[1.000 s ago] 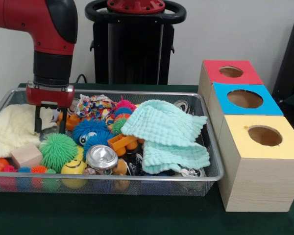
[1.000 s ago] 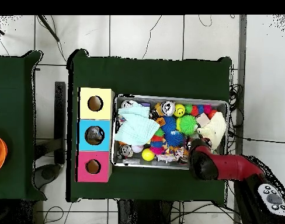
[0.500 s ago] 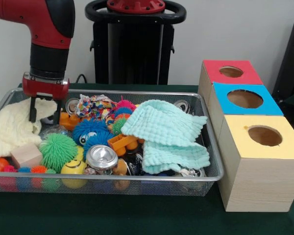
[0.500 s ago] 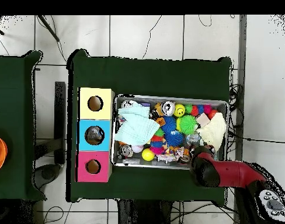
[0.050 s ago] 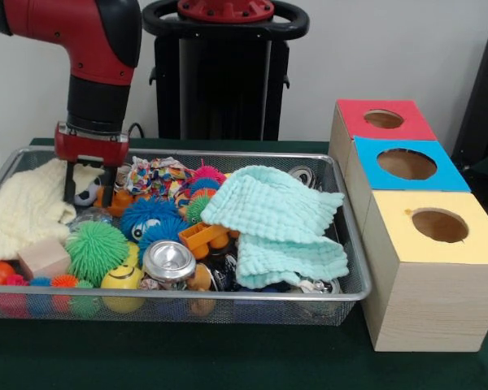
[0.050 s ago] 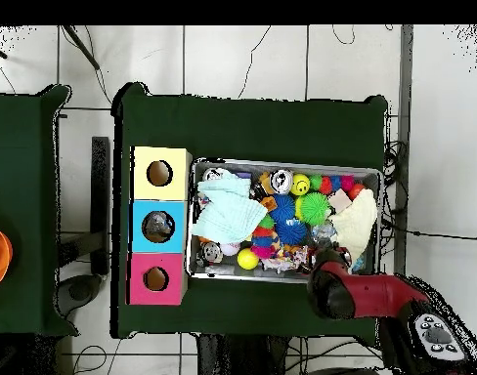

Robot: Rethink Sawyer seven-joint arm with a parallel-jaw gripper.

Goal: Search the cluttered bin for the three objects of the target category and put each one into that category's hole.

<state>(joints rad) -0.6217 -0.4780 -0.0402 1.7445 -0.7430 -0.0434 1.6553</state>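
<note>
the gripper (image 5: 89,188) hung over the far left part of the wire bin (image 5: 342,244), its two black fingers parted and holding nothing, just above the cream cloth (image 5: 20,213) and a small black-and-white ball (image 5: 86,193). a silver can (image 5: 168,262) lay near the bin's front wall. the red box (image 5: 381,122), blue box (image 5: 407,166) and yellow box (image 5: 435,244) stood along the table's right edge.

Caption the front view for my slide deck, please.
Sawyer's open gripper hovers over the cluttered wire bin beside three boxes.
</note>
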